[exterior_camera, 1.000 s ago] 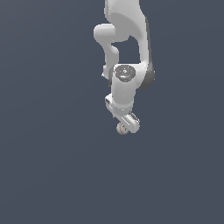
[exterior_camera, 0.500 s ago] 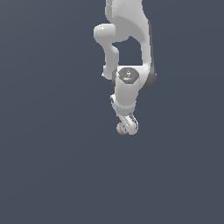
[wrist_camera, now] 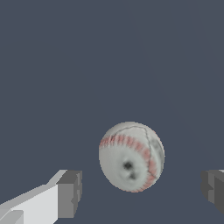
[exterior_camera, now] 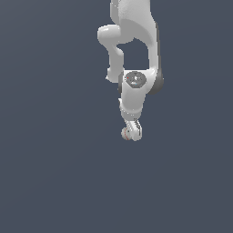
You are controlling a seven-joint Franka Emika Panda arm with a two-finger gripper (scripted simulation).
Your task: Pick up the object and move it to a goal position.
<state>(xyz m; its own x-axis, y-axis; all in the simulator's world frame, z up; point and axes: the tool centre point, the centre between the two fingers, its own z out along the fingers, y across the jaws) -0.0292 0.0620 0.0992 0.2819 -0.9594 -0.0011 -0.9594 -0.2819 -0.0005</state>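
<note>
Sitting btwn open pincer [wrist_camera: 140,192] pads: ball [wrist_camera: 131,156]

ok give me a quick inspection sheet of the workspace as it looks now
surface: plain dark grey-blue ground, flat, unmarked
job's things: whitish ball with red stitching, lying between the tool's fingers with a gap on each side in the wrist view; in the exterior view it shows at the tool tip
clutter: nothing seen
grippers: tool open around the ball, grey pads apart from it
cables: nothing seen
surroundings: nothing seen beyond the white arm; no goal marker visible
</note>
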